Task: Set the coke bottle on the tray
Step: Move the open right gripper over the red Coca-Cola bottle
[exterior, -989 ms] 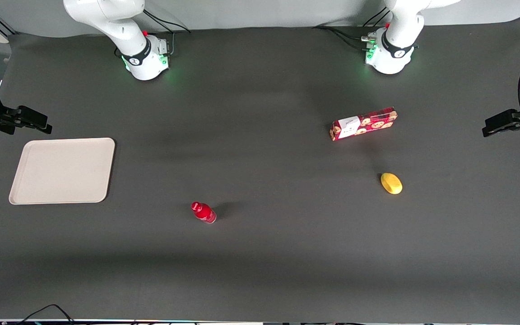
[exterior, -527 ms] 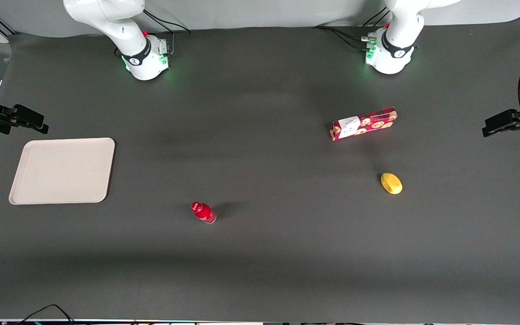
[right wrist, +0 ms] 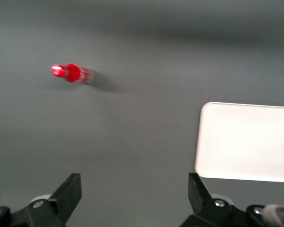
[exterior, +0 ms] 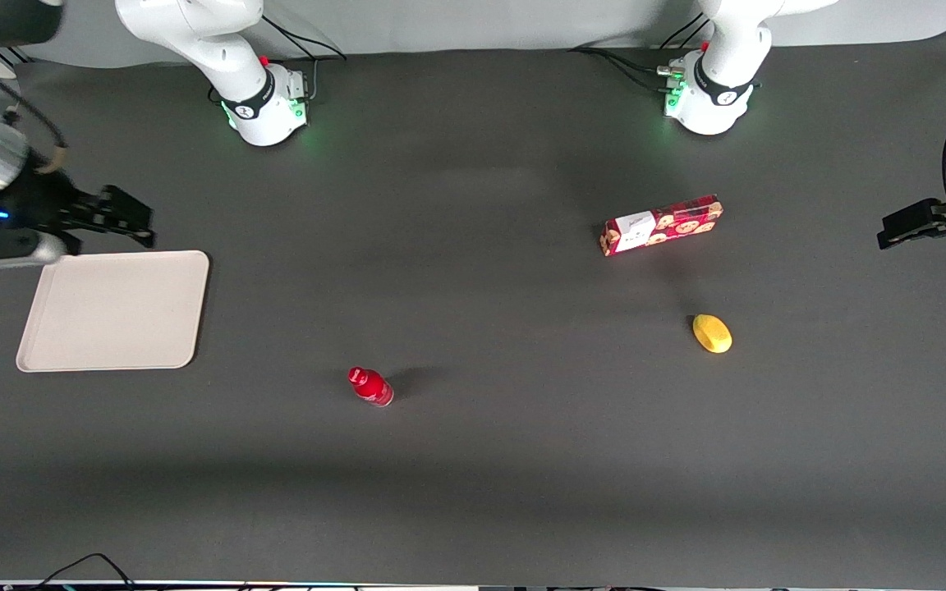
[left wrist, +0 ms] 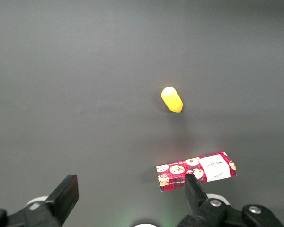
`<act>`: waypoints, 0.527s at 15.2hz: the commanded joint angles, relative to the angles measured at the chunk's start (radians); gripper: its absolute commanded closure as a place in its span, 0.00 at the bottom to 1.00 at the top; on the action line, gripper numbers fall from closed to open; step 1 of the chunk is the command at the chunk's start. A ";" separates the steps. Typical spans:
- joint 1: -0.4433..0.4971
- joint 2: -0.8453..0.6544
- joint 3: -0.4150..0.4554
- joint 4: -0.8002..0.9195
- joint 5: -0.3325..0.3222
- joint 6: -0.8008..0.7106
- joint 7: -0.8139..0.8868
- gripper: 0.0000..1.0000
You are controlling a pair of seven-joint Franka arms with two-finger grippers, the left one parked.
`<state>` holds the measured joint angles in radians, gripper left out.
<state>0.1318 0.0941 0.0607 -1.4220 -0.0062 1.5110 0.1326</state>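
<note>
Now, in the front view your gripper [exterior: 138, 222] hangs above the table [exterior: 473, 492] at the working arm's end, just over the edge of the tray [exterior: 112, 361] that lies farther from the camera. The coke bottle [exterior: 370, 387] stands on the dark table well apart from the tray, toward the middle and nearer the camera than the tray's near edge. A red cookie box [exterior: 660, 225] and a yellow object [exterior: 712, 333] lie toward the parked arm's end.

In the left wrist view you see only the yellow object [left wrist: 172, 99] and the cookie box [left wrist: 196, 171], apart from each other.

In the right wrist view your gripper [right wrist: 135, 201] has its fingers [right wrist: 68, 194] spread wide with nothing between them. The coke bottle [right wrist: 71, 73] appears well away from the tray [right wrist: 246, 142], with bare table between.
</note>
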 commanded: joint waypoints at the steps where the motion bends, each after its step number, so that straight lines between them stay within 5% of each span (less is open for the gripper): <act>1: 0.003 0.194 0.123 0.139 -0.001 0.010 0.185 0.00; 6: 0.018 0.358 0.225 0.149 -0.017 0.225 0.352 0.00; 8: 0.022 0.397 0.228 0.147 -0.072 0.293 0.354 0.00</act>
<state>0.1480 0.4180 0.2762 -1.3312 -0.0177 1.7482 0.4494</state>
